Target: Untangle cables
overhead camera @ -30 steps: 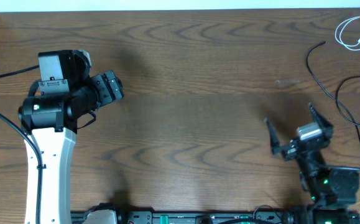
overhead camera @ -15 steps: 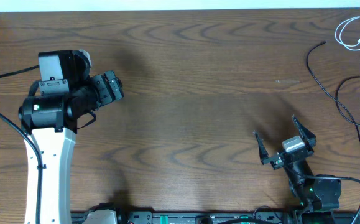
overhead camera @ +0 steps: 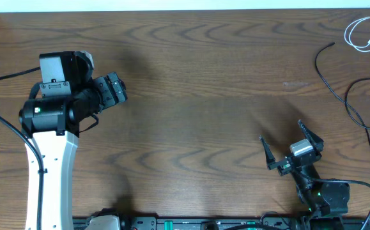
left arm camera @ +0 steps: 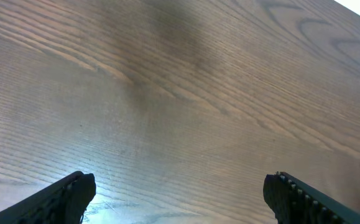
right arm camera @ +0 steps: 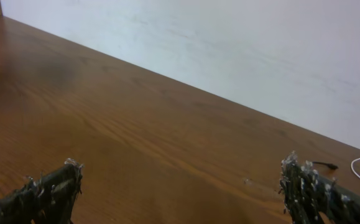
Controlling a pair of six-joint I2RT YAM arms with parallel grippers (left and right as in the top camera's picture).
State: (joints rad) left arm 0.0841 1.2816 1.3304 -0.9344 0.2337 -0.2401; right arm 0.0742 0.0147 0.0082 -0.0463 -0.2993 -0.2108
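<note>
Surveying from overhead and finding the left gripper hovering over the left part of the wooden table, pointing right, with its jaw spread unreadable from this angle. Finding the right gripper low near the front edge on the right, showing jaws spread wide and gripping nothing. Locating the cables at the far right of the table, well apart from both grippers. Noting the short white cable lying looped in the back right corner. Noting the black cables trailing in loose curves just in front of it, appearing to cross one another and running off the right edge. Turning to the left wrist view and seeing two dark fingertips at opposite lower corners, confirming wide-open jaws, with only wood grain showing between them. Turning to the right wrist view and seeing its fingertips likewise set far apart and holding nothing. Picking out a black plug end and a sliver of the white loop at the right edge, beyond the right fingertip, near the pale wall.
</note>
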